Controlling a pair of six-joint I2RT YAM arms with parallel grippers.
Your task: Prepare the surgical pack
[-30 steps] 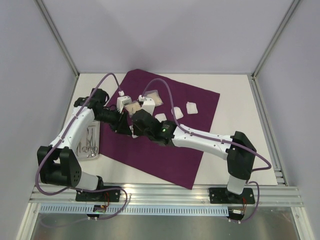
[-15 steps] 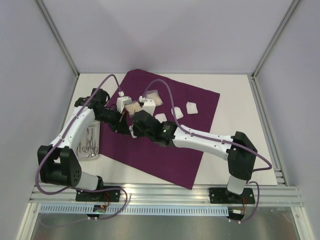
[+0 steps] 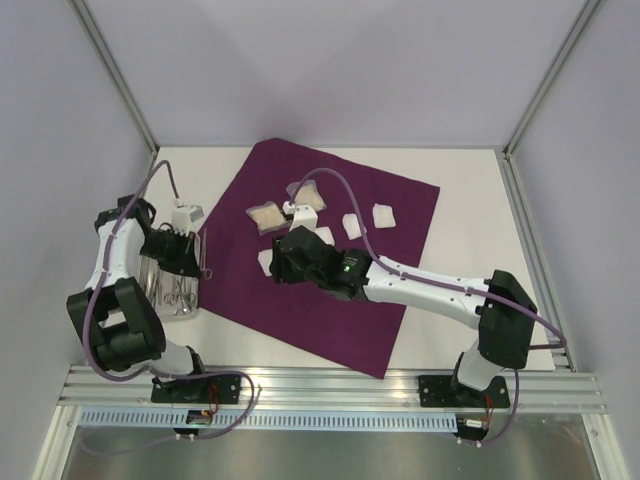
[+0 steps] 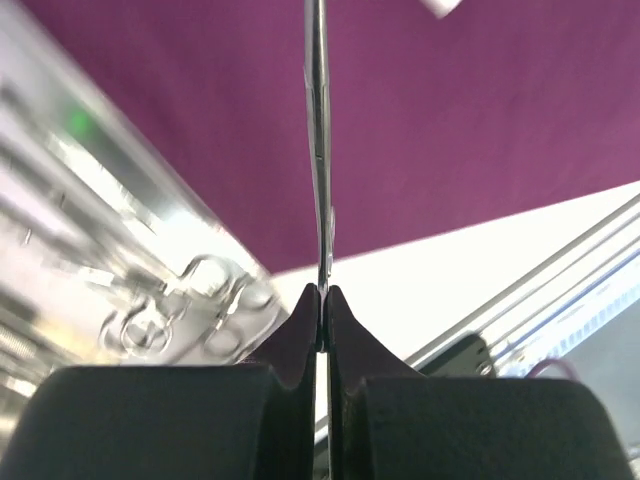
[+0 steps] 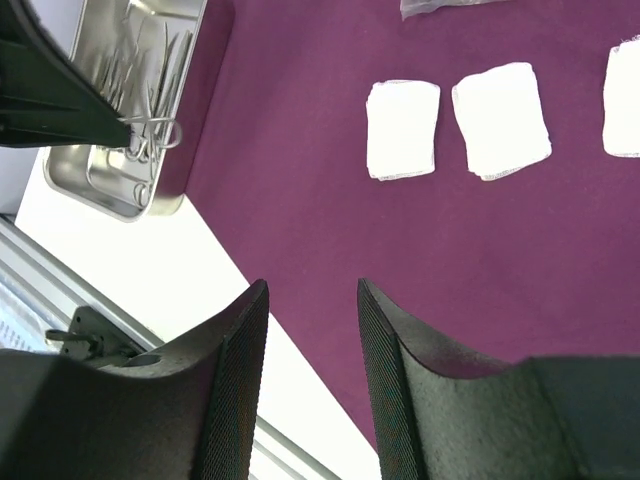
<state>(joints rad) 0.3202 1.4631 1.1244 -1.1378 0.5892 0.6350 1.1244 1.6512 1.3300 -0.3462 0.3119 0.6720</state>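
Observation:
The surgical pack [image 3: 330,290] lies spread as a big plum-purple sheet; it also shows in the left wrist view [image 4: 480,120] and the right wrist view [image 5: 420,260]. On it lie several white gauze squares [image 3: 352,225] [image 5: 402,130], a tan packet [image 3: 265,217] and a clear packet [image 3: 308,195]. My left gripper [image 3: 188,260] [image 4: 322,292] is shut on a thin metal instrument [image 4: 317,150] [image 5: 155,131] above the steel tray [image 3: 160,300]. My right gripper [image 3: 272,264] [image 5: 312,285] is open and empty above the sheet.
The steel tray [image 5: 70,180] with several metal instruments stands left of the sheet, near the table's left edge. An aluminium rail [image 3: 330,385] runs along the near edge. Grey walls enclose the table on three sides.
My left gripper has swung left, from over the sheet beside the right gripper to above the steel tray. The right arm has shifted slightly right.

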